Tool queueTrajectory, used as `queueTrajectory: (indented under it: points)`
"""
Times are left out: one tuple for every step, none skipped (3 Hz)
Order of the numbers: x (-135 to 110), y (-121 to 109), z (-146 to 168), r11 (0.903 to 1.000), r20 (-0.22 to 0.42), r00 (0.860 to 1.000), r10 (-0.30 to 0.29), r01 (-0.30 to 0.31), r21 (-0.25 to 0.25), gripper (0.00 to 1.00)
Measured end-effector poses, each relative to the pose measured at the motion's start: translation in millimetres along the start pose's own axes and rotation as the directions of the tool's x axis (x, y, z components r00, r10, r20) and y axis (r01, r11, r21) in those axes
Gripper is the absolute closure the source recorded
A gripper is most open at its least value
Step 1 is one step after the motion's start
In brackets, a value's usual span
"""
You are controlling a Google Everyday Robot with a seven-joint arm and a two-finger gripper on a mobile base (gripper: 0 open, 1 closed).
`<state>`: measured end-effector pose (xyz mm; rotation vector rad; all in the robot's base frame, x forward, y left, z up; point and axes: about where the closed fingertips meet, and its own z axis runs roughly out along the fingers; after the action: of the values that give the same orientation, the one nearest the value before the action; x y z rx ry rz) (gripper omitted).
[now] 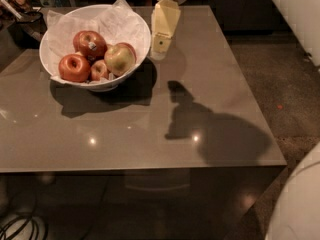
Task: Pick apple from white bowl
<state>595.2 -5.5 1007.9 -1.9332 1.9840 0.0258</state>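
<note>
The pale yellow-green apple (119,59) with a red blush lies at the right side of the white bowl (137,21), which is lined with crinkled white paper. Three red apples lie beside it: one with a sticker (90,43), one at the left (74,67), a small one in front (100,70). My gripper (159,50), pale yellow, hangs from the top of the view just right of the bowl's rim, tip pointing down, well above the table. It holds nothing.
The bowl stands at the back left of a glossy grey-brown table (150,134). Clutter (20,6) lies beyond the far left corner. Cables (20,226) lie on the floor at the lower left. White robot parts show at the right edge (300,14) and lower right (300,204).
</note>
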Motion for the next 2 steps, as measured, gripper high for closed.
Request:
queueTrajectory:
  points:
    - [-14,-2,16,0.9997,0.013,1.0,-0.004,0.004,-0.024,0.0]
    - [-29,-4,34,0.9976,0.026,1.0,0.002,-0.001,-0.07,0.0]
